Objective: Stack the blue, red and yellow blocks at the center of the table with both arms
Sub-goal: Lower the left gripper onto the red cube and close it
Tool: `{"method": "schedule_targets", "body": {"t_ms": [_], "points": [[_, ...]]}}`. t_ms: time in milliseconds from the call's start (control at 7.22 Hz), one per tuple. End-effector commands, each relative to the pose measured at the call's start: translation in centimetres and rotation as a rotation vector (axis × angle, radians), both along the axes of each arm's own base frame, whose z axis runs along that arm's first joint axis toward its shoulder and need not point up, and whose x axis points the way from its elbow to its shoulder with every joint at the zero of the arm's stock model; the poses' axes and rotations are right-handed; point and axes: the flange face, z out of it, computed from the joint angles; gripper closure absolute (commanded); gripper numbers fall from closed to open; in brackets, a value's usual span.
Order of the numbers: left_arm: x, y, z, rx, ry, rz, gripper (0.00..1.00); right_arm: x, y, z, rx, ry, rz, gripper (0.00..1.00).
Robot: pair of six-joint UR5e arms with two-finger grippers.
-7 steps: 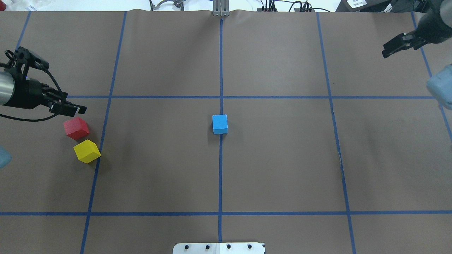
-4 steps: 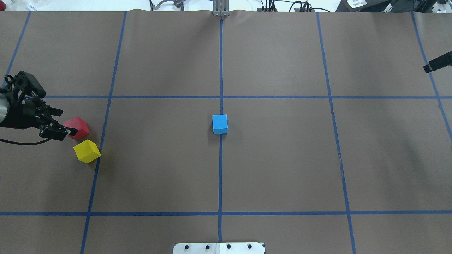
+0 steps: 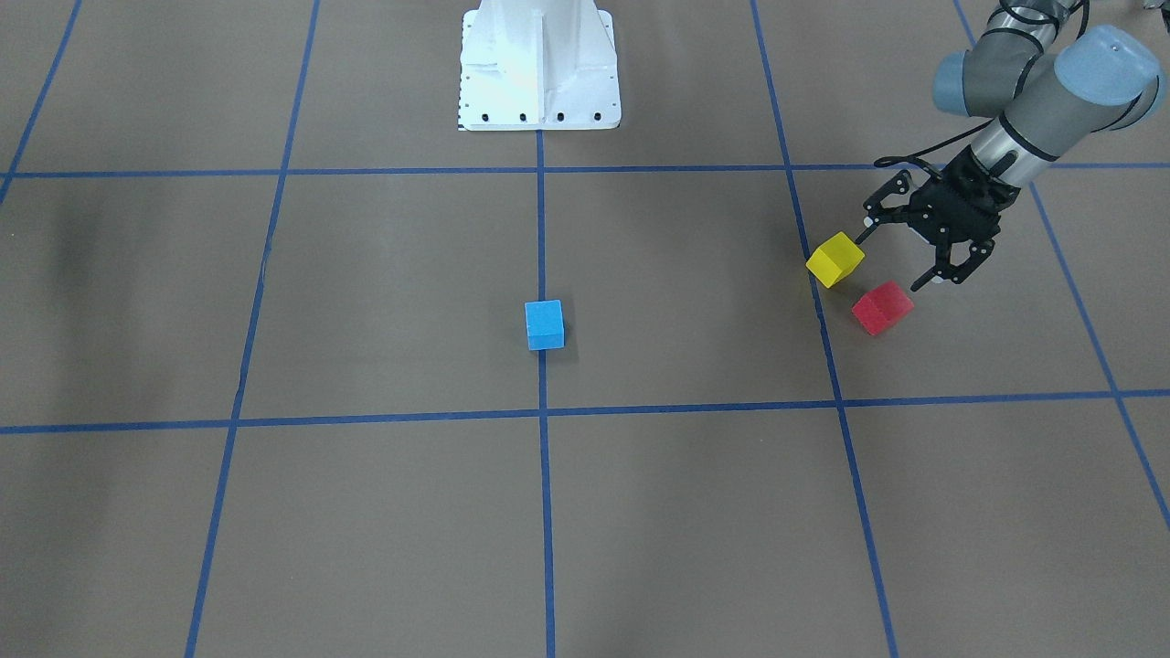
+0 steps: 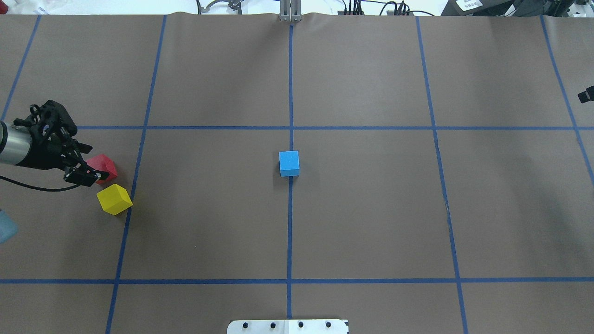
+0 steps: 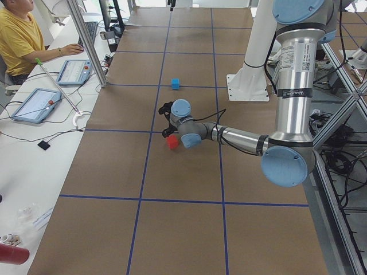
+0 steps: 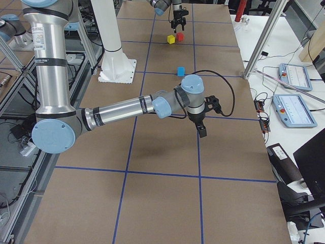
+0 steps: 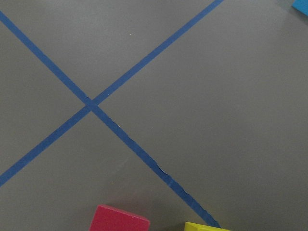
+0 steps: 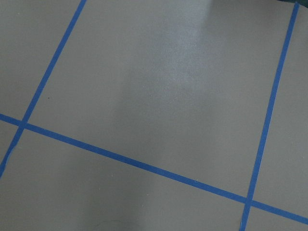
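Observation:
The blue block (image 4: pixel 289 163) sits at the table's centre on a tape line; it also shows in the front view (image 3: pixel 545 324). The red block (image 4: pixel 106 165) and the yellow block (image 4: pixel 114 199) lie close together but apart at the table's left. My left gripper (image 3: pixel 898 255) is open and empty. It hovers low beside the red block (image 3: pixel 882 308) and the yellow block (image 3: pixel 834 259), touching neither. The left wrist view shows the red block's top (image 7: pixel 119 219) at its lower edge. My right gripper (image 6: pixel 202 130) is over bare table at the far right; it is open.
Blue tape lines (image 4: pixel 290 232) divide the brown paper table cover into a grid. The robot's white base plate (image 3: pixel 539 73) stands at the near edge. An operator (image 5: pixel 20 37) sits at a side desk with tablets, beyond the table's far edge.
My left gripper has come down and toward the robot to the red block's left side. My right arm has drawn back to the right, almost out of the overhead view.

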Motion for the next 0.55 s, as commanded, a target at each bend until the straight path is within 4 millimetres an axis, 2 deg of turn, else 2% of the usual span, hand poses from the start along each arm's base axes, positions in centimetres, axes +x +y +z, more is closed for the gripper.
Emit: {"method": "schedule_targets", "body": {"t_ms": [0,415], "points": [[1.4,-1.7,1.2,0.075,-0.034,0.051,0.00,0.0,-0.1,0.0,-0.001,-0.002,0.001,0.00],[1.0,-1.5,2.2,0.076,-0.044,0.065,0.01,0.0,0.0,-0.1,-0.001,-0.003,0.002,0.00]]}}
